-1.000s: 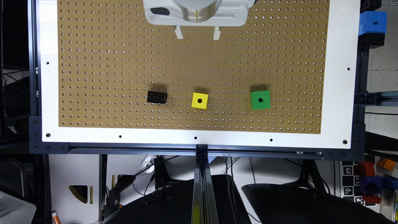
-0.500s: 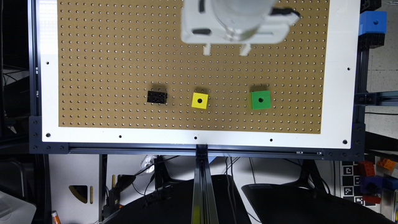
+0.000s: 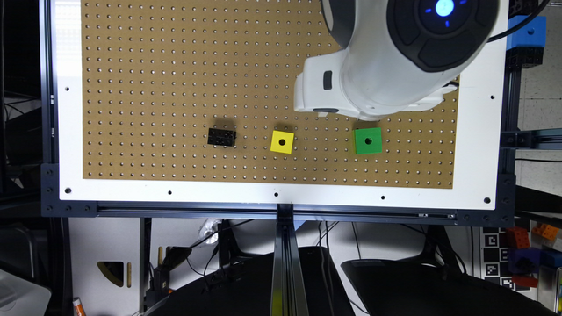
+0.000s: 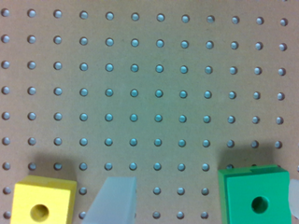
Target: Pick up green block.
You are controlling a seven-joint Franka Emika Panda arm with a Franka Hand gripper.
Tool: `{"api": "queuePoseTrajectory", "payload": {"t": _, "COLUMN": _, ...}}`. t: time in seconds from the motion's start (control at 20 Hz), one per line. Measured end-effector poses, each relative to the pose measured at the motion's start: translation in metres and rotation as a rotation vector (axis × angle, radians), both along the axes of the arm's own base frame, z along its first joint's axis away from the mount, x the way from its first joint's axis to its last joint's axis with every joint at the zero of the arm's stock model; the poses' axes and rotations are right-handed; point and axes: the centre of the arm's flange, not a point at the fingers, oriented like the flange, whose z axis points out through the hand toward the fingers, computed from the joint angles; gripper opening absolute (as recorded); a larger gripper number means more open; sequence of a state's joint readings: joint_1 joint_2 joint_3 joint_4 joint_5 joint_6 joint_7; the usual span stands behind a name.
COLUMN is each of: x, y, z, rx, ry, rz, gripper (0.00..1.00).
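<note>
The gripper (image 4: 201,200) hangs spread wide over the pegboard (image 3: 175,66), 1 finger (image 4: 114,200) between the 2 cubes, the other at the green block's (image 3: 368,141) far edge. The block sits free, near the board's front edge; yellow cube (image 3: 282,141) well apart, black brick (image 3: 221,137) beyond.

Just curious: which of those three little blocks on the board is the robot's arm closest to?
The green block: the arm's white end hangs right beside it, while the yellow cube and black brick lie farther off.
</note>
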State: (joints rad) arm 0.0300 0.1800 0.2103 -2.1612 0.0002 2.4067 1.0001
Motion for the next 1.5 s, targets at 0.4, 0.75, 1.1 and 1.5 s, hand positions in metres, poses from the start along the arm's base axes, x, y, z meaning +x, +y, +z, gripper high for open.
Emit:
{"api": "queuePoseTrajectory", "payload": {"t": 0.4, "x": -0.001, "y": 0.025, "z": 0.007, "rx": 0.015, "ry": -0.011, "rz": 0.001, "gripper": 1.00}}
{"api": "queuePoseTrajectory", "payload": {"t": 0.75, "x": 0.018, "y": 0.042, "z": 0.005, "rx": 0.036, "ry": -0.020, "rz": 0.002, "gripper": 1.00}}
{"api": "queuePoseTrajectory", "payload": {"t": 1.1, "x": 0.033, "y": 0.049, "z": -0.003, "rx": 0.049, "ry": -0.016, "rz": 0.003, "gripper": 1.00}}
{"api": "queuePoseTrajectory", "payload": {"t": 1.5, "x": 0.038, "y": 0.050, "z": -0.049, "rx": 0.049, "ry": 0.021, "rz": 0.006, "gripper": 1.00}}
